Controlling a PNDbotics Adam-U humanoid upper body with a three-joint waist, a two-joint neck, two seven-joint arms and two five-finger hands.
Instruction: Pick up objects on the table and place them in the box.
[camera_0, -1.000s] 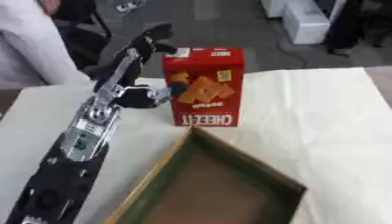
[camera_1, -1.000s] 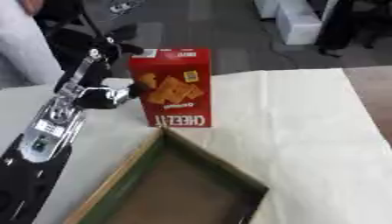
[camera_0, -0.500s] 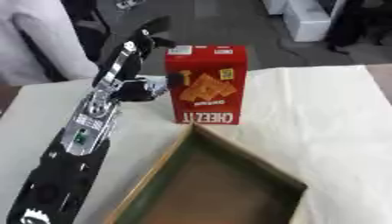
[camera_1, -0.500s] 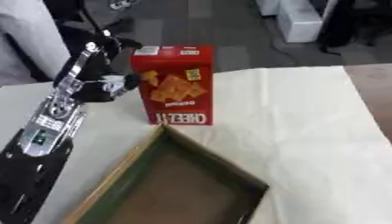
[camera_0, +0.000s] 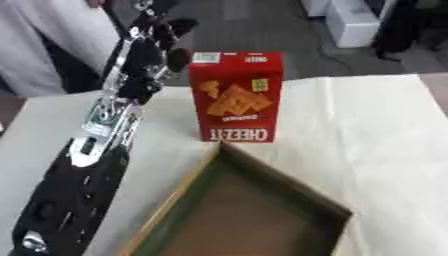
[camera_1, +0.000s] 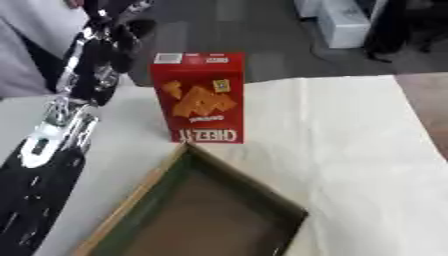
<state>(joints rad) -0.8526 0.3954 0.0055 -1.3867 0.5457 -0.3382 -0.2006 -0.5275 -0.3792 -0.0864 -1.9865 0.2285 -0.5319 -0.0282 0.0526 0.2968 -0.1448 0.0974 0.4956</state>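
Note:
A red Cheez-It cracker box (camera_0: 236, 97) stands upright on the cream tablecloth, its print upside down. Just in front of it lies an open wooden box (camera_0: 289, 182) with a green inner rim and a brown floor, nothing inside it. My left arm reaches from the lower left toward the far left. My left hand (camera_0: 162, 40) hangs beside and above the cracker box's top left corner, fingers spread and holding nothing; one dark finger (camera_0: 179, 57) is close to the box's upper left edge. My right hand shows in neither view.
The cream cloth (camera_0: 376, 125) covers the table to the right of the cracker box. A person in white (camera_0: 44, 40) stands at the far left edge. White cartons (camera_0: 350, 20) sit on the floor beyond the table.
My left hand has risen from the cracker box's left side to its top left corner. The cracker box and the wooden box have not moved.

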